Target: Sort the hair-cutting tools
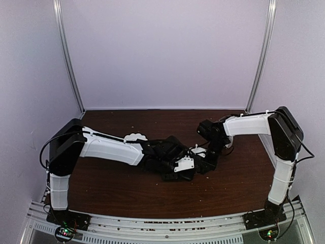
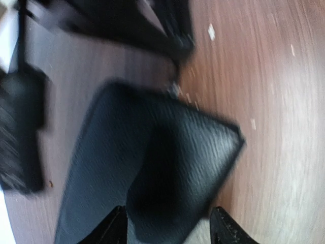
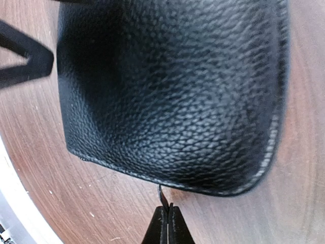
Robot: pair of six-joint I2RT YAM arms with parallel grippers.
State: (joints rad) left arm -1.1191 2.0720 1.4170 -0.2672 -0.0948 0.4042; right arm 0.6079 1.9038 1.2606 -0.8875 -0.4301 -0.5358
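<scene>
R gripper (image 3: 166, 224) is pinched narrow, tips pressed together on a thin dark sliver (image 3: 161, 195) that pokes up to touch the stitched near edge of the black leather case (image 3: 172, 91); can't tell if it's a hair clip. L gripper (image 2: 170, 230) hangs wide over the same case, one finger each side of it, view blurred. Case lies flat on the brown wood table (image 3: 304, 178), mid-table btwn my arms.
</scene>
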